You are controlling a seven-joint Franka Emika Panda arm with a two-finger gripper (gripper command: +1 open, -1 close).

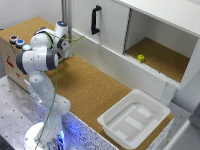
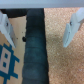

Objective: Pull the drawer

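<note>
The grainy tan cork-like tabletop (image 1: 85,85) looks matt and rough — the same speckled lining covers the floor of the open white cabinet compartment (image 1: 160,57). The long low white drawer front (image 1: 120,62) appears smooth and painted, faintly satin. The upright white door (image 1: 102,22) carries a glossy black handle (image 1: 95,20). The shallow white plastic tray (image 1: 134,119) is smooth with a soft sheen. The white robot arm (image 1: 40,57) has glossy plastic shells — its pale gripper fingers (image 2: 71,27) look smooth.
</note>
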